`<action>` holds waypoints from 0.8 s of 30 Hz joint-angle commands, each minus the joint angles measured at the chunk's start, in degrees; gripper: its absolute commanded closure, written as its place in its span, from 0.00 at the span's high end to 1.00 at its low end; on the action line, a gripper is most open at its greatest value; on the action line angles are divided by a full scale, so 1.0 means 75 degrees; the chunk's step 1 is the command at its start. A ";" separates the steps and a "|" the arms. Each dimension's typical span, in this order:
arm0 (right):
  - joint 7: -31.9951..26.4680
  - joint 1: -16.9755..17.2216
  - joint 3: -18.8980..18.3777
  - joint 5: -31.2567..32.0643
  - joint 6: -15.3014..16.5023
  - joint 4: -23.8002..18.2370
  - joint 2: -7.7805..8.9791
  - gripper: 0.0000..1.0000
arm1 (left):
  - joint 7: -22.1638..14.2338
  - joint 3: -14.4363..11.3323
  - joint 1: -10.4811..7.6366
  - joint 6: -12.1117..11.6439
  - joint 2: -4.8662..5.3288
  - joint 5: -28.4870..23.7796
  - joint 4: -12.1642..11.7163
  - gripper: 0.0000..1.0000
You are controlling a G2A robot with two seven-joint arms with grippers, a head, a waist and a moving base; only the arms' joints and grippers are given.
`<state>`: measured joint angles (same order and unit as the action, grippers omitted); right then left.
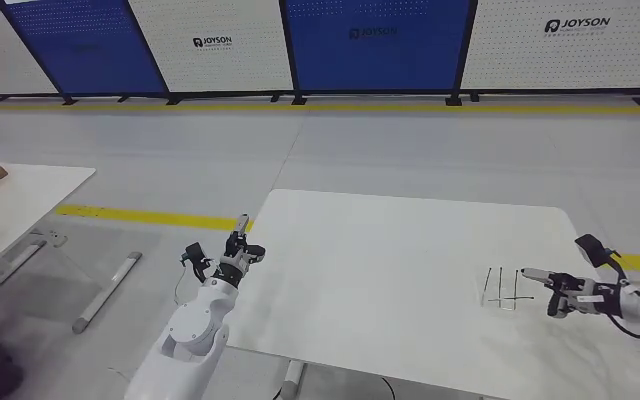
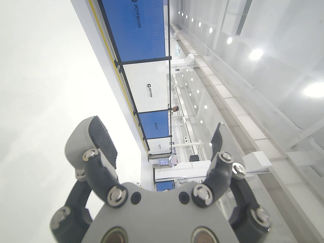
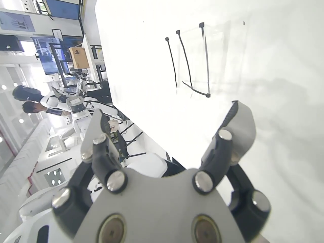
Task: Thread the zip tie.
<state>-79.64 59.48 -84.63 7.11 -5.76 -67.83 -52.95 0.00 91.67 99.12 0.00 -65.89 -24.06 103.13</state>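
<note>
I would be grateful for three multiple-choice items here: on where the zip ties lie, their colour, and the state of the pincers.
1. Where do the zip ties lie?
A) on the table near the right pincer
B) stacked in a box
C) on the floor

2. What colour are they?
A) red
B) black
C) yellow

3. How do the two pincers stand?
A) both shut on a tie
B) one open, one shut
C) both open, empty

1 A: they lie flat just ahead of it.
2 B: they show dark against the white top.
3 C: the left pincer and the right alike gape with nothing between.
</note>
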 commanded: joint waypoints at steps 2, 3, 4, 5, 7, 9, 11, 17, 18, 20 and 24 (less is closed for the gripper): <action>0.0000 0.0008 -0.0008 0.0003 -0.0008 -0.0008 -0.0001 1.00 | 0.0000 0.0000 0.0000 0.0000 0.0000 0.0000 0.0000 1.00; 0.0000 0.0008 -0.0008 0.0003 -0.0008 -0.0008 -0.0001 1.00 | 0.0000 0.0000 0.0000 0.0000 0.0000 0.0000 0.0000 1.00; 0.0000 0.0008 -0.0008 0.0003 -0.0008 -0.0008 -0.0001 1.00 | 0.0000 0.0000 0.0000 0.0000 0.0000 0.0000 0.0000 1.00; 0.0000 0.0008 -0.0008 0.0003 -0.0008 -0.0008 -0.0001 1.00 | 0.0000 0.0000 0.0000 0.0000 0.0000 0.0000 0.0000 1.00; 0.0000 0.0008 -0.0008 0.0003 -0.0008 -0.0008 -0.0001 1.00 | 0.0000 0.0000 0.0000 0.0000 0.0000 0.0000 0.0000 1.00; 0.0000 0.0047 0.0052 -0.0345 0.0370 -0.0004 -0.0025 1.00 | 0.0000 0.0000 0.0000 0.0000 0.0000 0.0000 0.0000 1.00; 0.0000 -0.0023 0.0120 -0.0591 0.1051 0.0483 -0.0008 1.00 | 0.0000 0.0000 0.0000 0.0000 0.0000 0.0000 0.0000 1.00; 0.0000 -0.0269 0.0338 -0.1067 0.2269 0.1365 0.0101 1.00 | 0.0000 0.0000 0.0000 0.0000 0.0000 0.0000 0.0000 1.00; 0.0000 -0.0315 0.0423 -0.1091 0.2457 0.1475 0.0128 1.00 | 0.0000 0.0000 0.0000 0.0000 0.0000 0.0000 0.0000 1.00; 0.0000 -0.0411 0.0637 -0.1125 0.2673 0.1626 0.0155 1.00 | 0.0000 0.0000 0.0000 0.0000 0.0000 0.0000 0.0000 1.00; 0.0050 -0.0814 0.1024 -0.0840 0.2593 0.2040 0.0134 1.00 | 0.0000 0.0000 0.0000 0.0000 0.0000 0.0000 0.0000 1.00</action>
<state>-79.43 53.92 -77.29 0.66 13.86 -53.10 -51.85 0.00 91.67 99.12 0.00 -65.89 -24.06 103.13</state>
